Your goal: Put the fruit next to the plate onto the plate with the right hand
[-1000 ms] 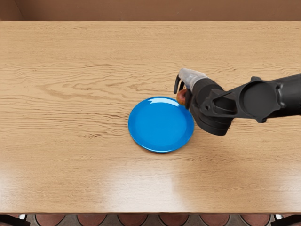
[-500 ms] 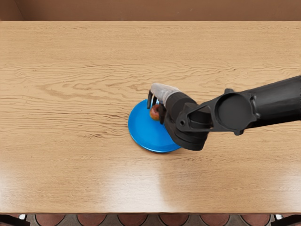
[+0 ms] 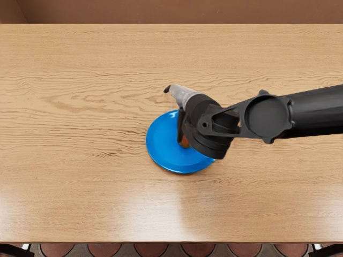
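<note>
And here is the right arm, black and bulky, coming in from the right edge of the head view and stretching across the wooden table toward the middle. Its thick round wrist housing sits right above the near-right part of the blue plate and covers a good share of it. The right hand hangs out past that housing, over the plate's upper right rim, with a pale grey tip poking up and to the left, beyond the rim and above bare wood. Now the fruit: only a small orange-brown sliver of it peeks out from under the dark wrist, and that sliver lies inside the plate's outline, on the right half of the blue disc, close to its centre. What kind of fruit it is cannot be made out, too little of it shows. Is the hand clamped around it or opened up? From this angle it cannot be told, the wrist hides the grasp completely. Whether the fruit rests on the plate's surface or hangs just above it cannot be told either. The plate itself lies flat, slightly right of the table's middle, its left half in plain sight, with a soft shadow from the arm falling along its lower right edge
</note>
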Motion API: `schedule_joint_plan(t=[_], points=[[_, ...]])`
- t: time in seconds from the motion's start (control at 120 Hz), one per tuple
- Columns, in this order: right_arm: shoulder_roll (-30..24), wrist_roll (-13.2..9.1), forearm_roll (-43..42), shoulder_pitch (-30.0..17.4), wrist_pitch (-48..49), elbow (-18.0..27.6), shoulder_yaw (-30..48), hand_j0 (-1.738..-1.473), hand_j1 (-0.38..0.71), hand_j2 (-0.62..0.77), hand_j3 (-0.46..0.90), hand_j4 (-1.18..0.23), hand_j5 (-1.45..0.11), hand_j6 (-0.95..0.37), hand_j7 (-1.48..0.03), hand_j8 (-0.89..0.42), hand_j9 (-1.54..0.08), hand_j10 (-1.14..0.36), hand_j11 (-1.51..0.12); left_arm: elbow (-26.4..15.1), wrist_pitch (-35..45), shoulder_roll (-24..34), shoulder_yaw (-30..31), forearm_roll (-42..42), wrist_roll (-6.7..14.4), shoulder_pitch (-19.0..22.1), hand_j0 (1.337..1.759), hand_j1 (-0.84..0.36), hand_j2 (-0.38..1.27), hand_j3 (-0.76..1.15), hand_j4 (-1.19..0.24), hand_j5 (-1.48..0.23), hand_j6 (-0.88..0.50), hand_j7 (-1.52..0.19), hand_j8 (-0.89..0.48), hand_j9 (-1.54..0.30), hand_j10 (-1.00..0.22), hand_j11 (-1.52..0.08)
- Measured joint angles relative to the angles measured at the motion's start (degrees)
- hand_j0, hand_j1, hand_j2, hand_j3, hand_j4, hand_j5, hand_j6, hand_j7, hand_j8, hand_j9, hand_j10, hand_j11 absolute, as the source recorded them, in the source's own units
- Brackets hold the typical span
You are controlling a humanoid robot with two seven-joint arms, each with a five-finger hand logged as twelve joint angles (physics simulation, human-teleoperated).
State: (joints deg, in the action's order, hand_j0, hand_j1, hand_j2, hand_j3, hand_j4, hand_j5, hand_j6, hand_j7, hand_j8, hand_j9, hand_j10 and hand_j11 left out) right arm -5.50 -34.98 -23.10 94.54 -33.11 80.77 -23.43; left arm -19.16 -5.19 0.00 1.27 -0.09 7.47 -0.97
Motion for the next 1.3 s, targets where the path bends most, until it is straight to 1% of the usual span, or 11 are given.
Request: schedule_joint_plan(t=[0.1, 0.175, 0.25, 0.4, 0.508, 0.567, 0.7, 0.775, 0.917, 1.017, 1.3], points=[[-3.9, 0.0, -0.1, 0.2, 5.7, 0.2, 4.0, -1.658, -0.25, 0.05, 0.0, -0.1, -0.14, -0.07, -0.13, -0.06, -0.14, -0.1, -0.14, 0.0, 0.0, 0.0, 0.0, 0.0, 0.0, 0.0, 1.658, 0.35, 0.0, 0.0, 0.0, 0.0, 0.0, 0.0, 0.0, 0.0, 0.0, 0.0], [-8.2, 0.0, -0.2, 0.0, 13.4, 0.5, 8.0, -1.658, -0.27, 0.03, 0.0, -0.08, -0.11, -0.06, -0.1, -0.05, -0.11, -0.08, -0.11, 0.0, 0.0, 0.0, 0.0, 0.0, 0.0, 0.0, 1.658, 0.35, 0.0, 0.0, 0.0, 0.0, 0.0, 0.0, 0.0, 0.0, 0.0, 0.0], [-11.9, 1.3, -0.2, -0.2, 21.4, 0.6, 10.7, -1.658, -0.28, 0.02, 0.0, -0.06, -0.09, -0.05, -0.09, -0.05, -0.09, -0.06, -0.09, 0.0, 0.0, 0.0, 0.0, 0.0, 0.0, 0.0, 1.658, 0.35, 0.0, 0.0, 0.0, 0.0, 0.0, 0.0, 0.0, 0.0, 0.0, 0.0], [-22.5, 8.2, 0.0, -2.5, 39.9, 0.5, 16.6, -1.658, -0.29, 0.01, 0.0, -0.05, -0.07, -0.04, -0.06, -0.04, -0.07, -0.05, -0.07, 0.0, 0.0, 0.0, 0.0, 0.0, 0.0, 0.0, 1.658, 0.35, 0.0, 0.0, 0.0, 0.0, 0.0, 0.0, 0.0, 0.0, 0.0, 0.0], [-28.5, 12.6, 0.0, -3.7, 50.2, 0.2, 18.9, -1.658, -0.3, 0.0, 0.0, -0.04, -0.06, -0.04, -0.06, -0.04, -0.06, -0.04, -0.06, 0.0, 0.0, 0.0, 0.0, 0.0, 0.0, 0.0, 1.658, 0.35, 0.0, 0.0, 0.0, 0.0, 0.0, 0.0, 0.0, 0.0, 0.0, 0.0], [-31.9, 15.6, 0.1, -4.4, 55.4, 0.1, 19.4, -1.658, -0.3, 0.0, 0.0, -0.04, -0.05, -0.04, -0.05, -0.04, -0.05, -0.04, -0.05, 0.0, 0.0, 0.0, 0.0, 0.0, 0.0, 0.0, 1.658, 0.35, 0.0, 0.0, 0.0, 0.0, 0.0, 0.0, 0.0, 0.0, 0.0, 0.0], [-38.7, 21.5, 0.1, -5.1, 64.1, 0.0, 20.0, -1.658, -0.31, 0.0, 0.0, -0.04, -0.05, -0.04, -0.05, -0.04, -0.05, -0.04, -0.05, 0.0, 0.0, 0.0, 0.0, 0.0, 0.0, 0.0, 1.658, 0.35, 0.0, 0.0, 0.0, 0.0, 0.0, 0.0, 0.0, 0.0, 0.0, 0.0], [-41.4, 23.8, 0.1, -5.5, 66.2, 0.0, 20.6, -1.658, -0.31, 0.0, 0.0, -0.04, -0.05, -0.04, -0.05, -0.04, -0.05, -0.04, -0.05, 0.0, 0.0, 0.0, 0.0, 0.0, 0.0, -0.2, 1.658, 0.35, 0.0, 0.0, 0.0, 0.0, 0.0, 0.0, 0.0, 0.0, 0.0, 0.0], [-47.9, 26.5, 0.1, -7.1, 67.6, -0.6, 24.2, -1.658, -0.31, 0.0, 0.0, -0.04, -0.04, -0.04, -0.04, -0.03, -0.04, -0.03, -0.04, 0.0, 0.0, 0.0, 0.0, 0.0, 0.0, 0.0, 1.658, 0.35, 0.0, 0.0, 0.0, 0.0, 0.0, 0.0, 0.0, 0.0, 0.0, 0.0], [-50.3, 27.5, 0.1, -7.6, 67.9, -1.2, 25.2, -1.658, -0.31, 0.0, 0.0, -0.03, -0.04, -0.03, -0.04, -0.03, -0.04, -0.03, -0.04, 0.0, 0.0, 0.0, 0.0, 0.0, 0.0, -0.4, 1.658, 0.35, 0.0, 0.0, 0.0, 0.0, 0.0, 0.0, 0.0, 0.0, 0.0, 0.0], [-49.4, 28.1, 0.0, -9.9, 68.1, -2.6, 25.7, -1.658, -0.31, 0.0, 0.0, -0.03, -0.04, -0.03, -0.04, -0.03, -0.04, -0.03, -0.04, 0.0, 0.0, 0.0, 0.0, 0.0, 0.0, -0.3, 1.658, 0.35, 0.0, 0.0, 0.0, 0.0, 0.0, 0.0, 0.0, 0.0, 0.0, 0.0]])
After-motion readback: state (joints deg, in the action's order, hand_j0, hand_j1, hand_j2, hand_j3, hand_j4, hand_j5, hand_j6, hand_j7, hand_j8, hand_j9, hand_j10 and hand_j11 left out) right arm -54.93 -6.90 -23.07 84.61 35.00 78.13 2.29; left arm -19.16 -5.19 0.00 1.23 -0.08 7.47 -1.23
